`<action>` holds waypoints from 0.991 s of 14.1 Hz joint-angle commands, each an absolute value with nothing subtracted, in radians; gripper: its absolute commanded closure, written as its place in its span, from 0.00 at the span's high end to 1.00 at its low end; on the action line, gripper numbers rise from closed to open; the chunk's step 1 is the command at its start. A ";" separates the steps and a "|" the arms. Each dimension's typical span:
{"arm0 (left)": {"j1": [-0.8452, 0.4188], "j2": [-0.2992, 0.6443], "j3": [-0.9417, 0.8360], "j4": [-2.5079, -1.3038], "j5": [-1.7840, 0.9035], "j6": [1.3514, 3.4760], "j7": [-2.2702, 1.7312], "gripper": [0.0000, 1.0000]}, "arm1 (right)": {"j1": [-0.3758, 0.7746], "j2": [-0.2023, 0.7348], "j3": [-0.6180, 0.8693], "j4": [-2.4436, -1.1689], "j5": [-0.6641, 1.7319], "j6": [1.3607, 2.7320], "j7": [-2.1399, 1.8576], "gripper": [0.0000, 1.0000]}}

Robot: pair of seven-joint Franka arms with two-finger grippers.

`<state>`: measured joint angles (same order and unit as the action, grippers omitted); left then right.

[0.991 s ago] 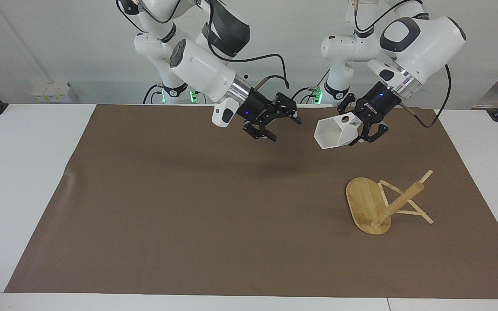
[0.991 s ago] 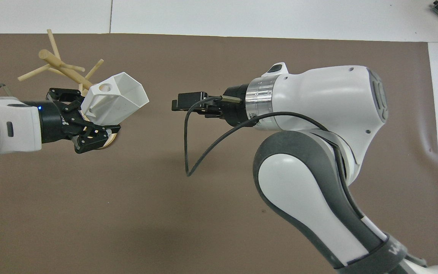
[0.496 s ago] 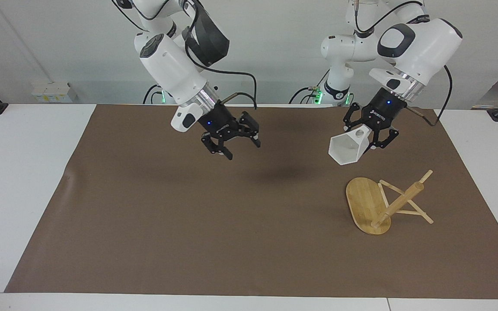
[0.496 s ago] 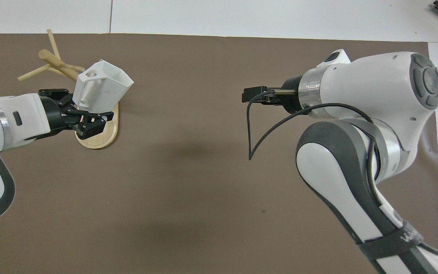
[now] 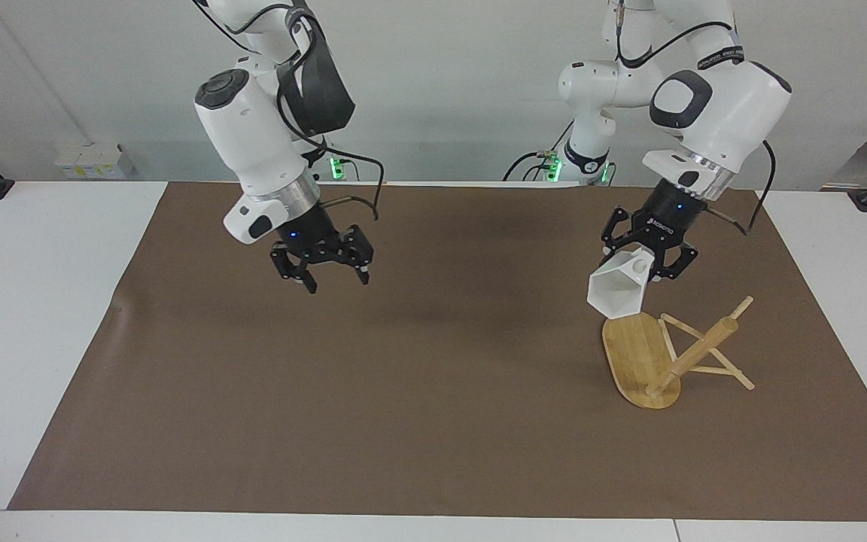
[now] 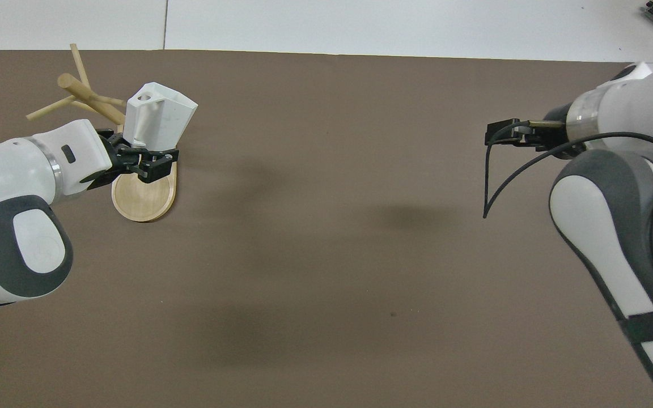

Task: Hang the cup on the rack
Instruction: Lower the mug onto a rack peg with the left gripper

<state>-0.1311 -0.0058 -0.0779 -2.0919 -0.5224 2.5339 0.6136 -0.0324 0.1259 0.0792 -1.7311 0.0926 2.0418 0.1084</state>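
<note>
The left gripper [image 5: 648, 260] is clamped on the cup [image 5: 617, 290], gripping at the handle end, and carries it in the air over the rack [image 5: 667, 354] near the left arm's end of the table. The step in hand appears to be the approach to a peg. The rack stands upright, its oval base flat and the post rising over the brown mat [image 5: 418, 361] (so its pegs point sideways). The next move calls for lining the handle's hole up with one peg. The cup shows nothing inside. The right gripper [image 5: 324, 271] hangs wide and empty over the mat toward the right arm's end, moving away quickly.
</note>
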 commanded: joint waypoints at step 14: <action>-0.089 0.078 -0.057 -2.043 -0.500 2.599 0.393 0.00 | -0.034 0.094 -0.095 -1.556 0.026 1.660 -0.005 1.00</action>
